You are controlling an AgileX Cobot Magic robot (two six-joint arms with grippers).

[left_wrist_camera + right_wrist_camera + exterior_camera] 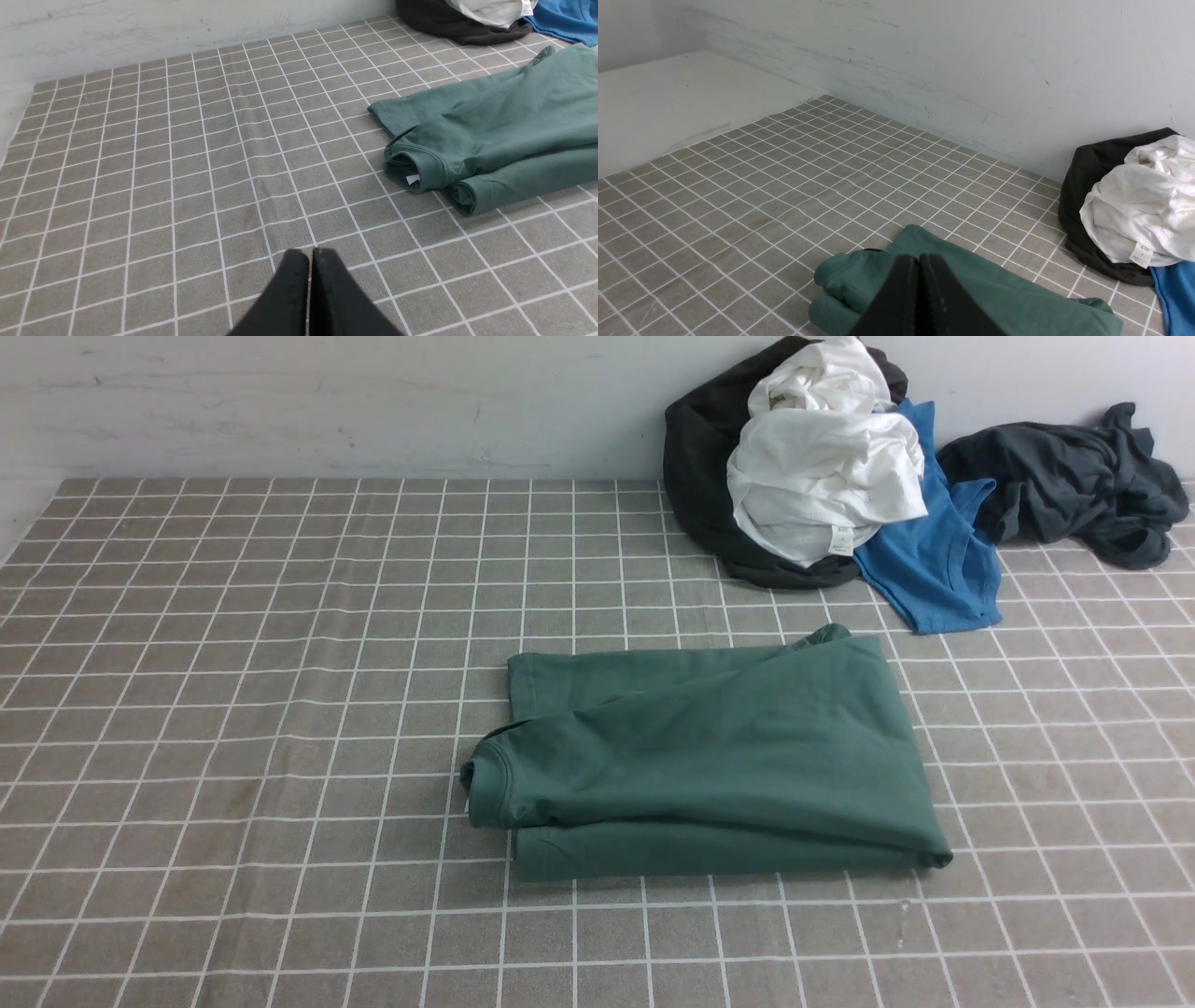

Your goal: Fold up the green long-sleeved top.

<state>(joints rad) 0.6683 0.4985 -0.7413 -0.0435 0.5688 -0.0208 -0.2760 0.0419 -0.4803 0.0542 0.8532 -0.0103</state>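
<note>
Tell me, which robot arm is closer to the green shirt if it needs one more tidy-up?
Probably the right. The right gripper hangs shut short of the green long-sleeved top, while the left gripper, also shut, sits over bare cloth beside it.

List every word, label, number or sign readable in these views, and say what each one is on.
No text can be read in any view.
Sewn-in label on the white garment: faint print on the tag, too small and blurred to read.
Small white tag inside the neck of the green long-sleeved top, at: no legible print.
Checked tablecloth and wall: only grid lines and scuff marks, no writing.
</note>
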